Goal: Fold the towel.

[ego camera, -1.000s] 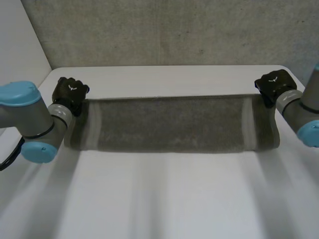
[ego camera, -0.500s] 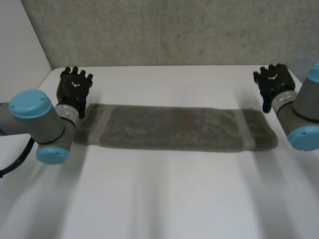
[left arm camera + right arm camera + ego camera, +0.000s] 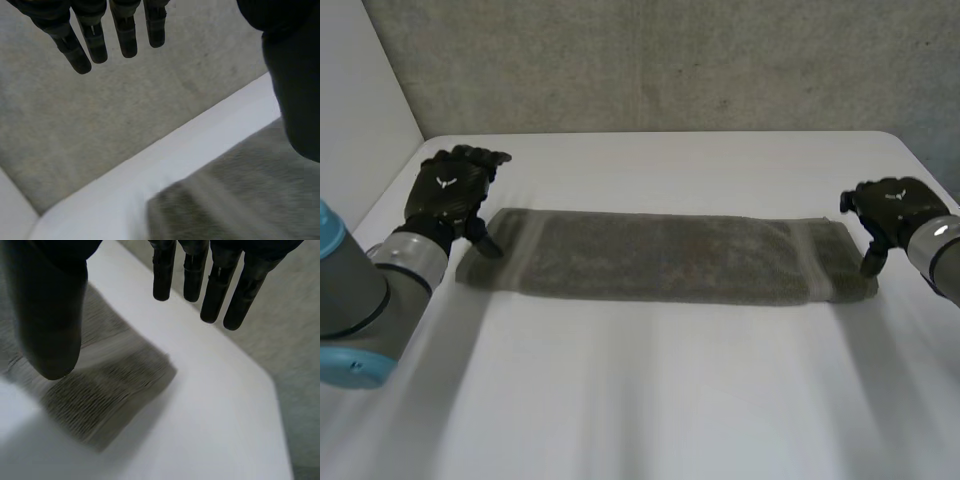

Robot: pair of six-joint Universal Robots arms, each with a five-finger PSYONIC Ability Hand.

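Towel (image 3: 660, 258) lies flat on the table (image 3: 650, 400) as one long narrow strip. It runs side to side between the two hands, closer to the far edge than the near one. A pale band crosses it near each end.

Progress, my read:
- In the right wrist view the corner looks thick and layered, so at least one lengthwise fold looks done. Can't count the layers.
- Long edges look fairly parallel, with no loose flap sticking out.
- The strip is far too long to count as finished. End-to-end folds are probably what's left.

Hands:
- Left hand (image 3: 445, 195) sits at the left end, fingers (image 3: 125, 35) straight and spread, gripping nothing. The thumb hangs over the end corner; can't tell if it touches.
- Right hand (image 3: 892, 208) is just beside the right end, fingers (image 3: 217, 285) straight and empty. The thumb points down next to the end edge; contact is unclear.
- Neither hand has hold of the cloth, so each end would need a fresh grasp before any further fold.

Surface and room:
- The table is white, smooth and matte, with rounded far corners.
- A rough grey concrete-looking wall (image 3: 660, 60) runs right behind the far edge.
- A plain white side panel (image 3: 360, 90) closes off the left.
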